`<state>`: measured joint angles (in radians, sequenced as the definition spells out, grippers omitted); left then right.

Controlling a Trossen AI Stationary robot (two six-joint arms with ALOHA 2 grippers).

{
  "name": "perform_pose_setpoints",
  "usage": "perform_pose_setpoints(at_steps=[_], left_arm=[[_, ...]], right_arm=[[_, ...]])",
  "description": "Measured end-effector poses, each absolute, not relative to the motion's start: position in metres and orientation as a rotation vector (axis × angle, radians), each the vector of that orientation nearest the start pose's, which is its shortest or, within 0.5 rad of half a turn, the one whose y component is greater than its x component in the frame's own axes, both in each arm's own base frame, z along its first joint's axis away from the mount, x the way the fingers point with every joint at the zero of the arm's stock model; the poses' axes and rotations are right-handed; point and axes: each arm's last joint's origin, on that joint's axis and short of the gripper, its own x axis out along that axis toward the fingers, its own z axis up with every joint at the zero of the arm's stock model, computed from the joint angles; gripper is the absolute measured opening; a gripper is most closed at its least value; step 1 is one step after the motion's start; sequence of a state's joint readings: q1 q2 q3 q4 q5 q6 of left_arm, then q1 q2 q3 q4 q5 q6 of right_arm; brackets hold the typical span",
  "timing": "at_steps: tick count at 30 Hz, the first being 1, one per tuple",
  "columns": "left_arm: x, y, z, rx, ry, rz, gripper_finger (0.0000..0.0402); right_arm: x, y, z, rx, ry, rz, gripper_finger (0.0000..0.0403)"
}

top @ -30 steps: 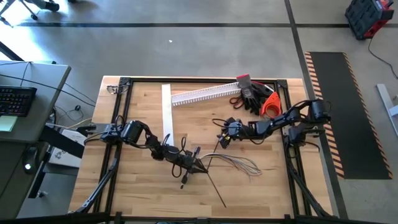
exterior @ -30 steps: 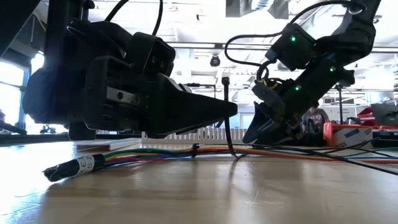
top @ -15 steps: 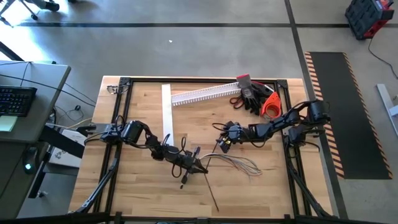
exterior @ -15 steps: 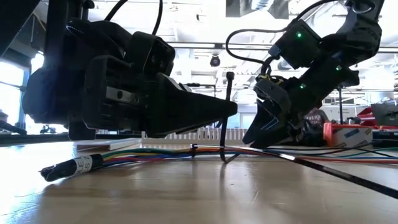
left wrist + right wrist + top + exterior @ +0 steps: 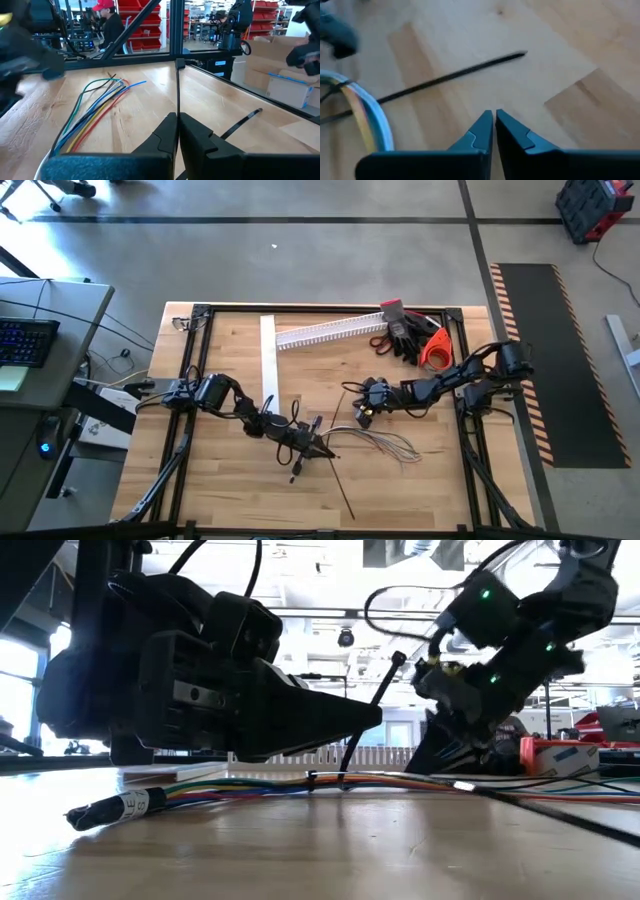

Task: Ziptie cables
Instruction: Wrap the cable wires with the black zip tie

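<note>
step: cinch ziptie (image 5: 365,710) round cables (image 5: 250,783), mid-worktop | left gripper (image 5: 325,452): clamped on ziptie | right gripper (image 5: 362,414): closed, empty | tip: regrasp free tail, pull straight

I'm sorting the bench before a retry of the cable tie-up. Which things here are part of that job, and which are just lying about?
Job:
cables
ziptie
left gripper, shut
right gripper, shut

Lying about:
white slotted channel
flat white strip
black gloves
orange tool

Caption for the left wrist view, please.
Left gripper, jaws shut on an upright ziptie, beside fanned coloured cables on the wooden table.
</note>
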<state>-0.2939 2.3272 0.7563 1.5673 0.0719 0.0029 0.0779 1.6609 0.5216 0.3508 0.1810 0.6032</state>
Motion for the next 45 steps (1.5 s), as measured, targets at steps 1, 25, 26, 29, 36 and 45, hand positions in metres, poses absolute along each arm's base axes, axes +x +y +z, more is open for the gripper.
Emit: perform_pose_setpoints(at_steps=[1, 25, 26, 29, 36, 45], left_arm=[[0.342, -0.106, 0.050, 0.003, 0.003, -0.365, 0.0000], [0.350, -0.105, 0.055, 0.033, -0.036, -0.350, 0.0000], [0.350, -0.106, 0.056, 0.033, -0.038, -0.350, 0.0000], [0.350, -0.105, 0.056, 0.034, -0.038, -0.349, 0.0000], [0.350, -0.105, 0.056, 0.034, -0.038, -0.350, 0.0000], [0.350, -0.105, 0.056, 0.033, -0.039, -0.340, 0.0000]], right_arm=[[0.267, 0.017, 0.106, 0.460, 0.710, -0.336, 0.0005], [0.266, 0.187, 0.136, -0.106, 0.315, -0.109, 0.0151], [0.271, 0.194, 0.134, -0.129, 0.313, -0.138, 0.0152], [0.284, 0.208, 0.130, -0.191, 0.317, -0.195, 0.0153], [0.292, 0.216, 0.129, -0.178, 0.328, -0.281, 0.0132], [0.290, 0.215, 0.126, -0.154, 0.342, -0.288, 0.0017]])
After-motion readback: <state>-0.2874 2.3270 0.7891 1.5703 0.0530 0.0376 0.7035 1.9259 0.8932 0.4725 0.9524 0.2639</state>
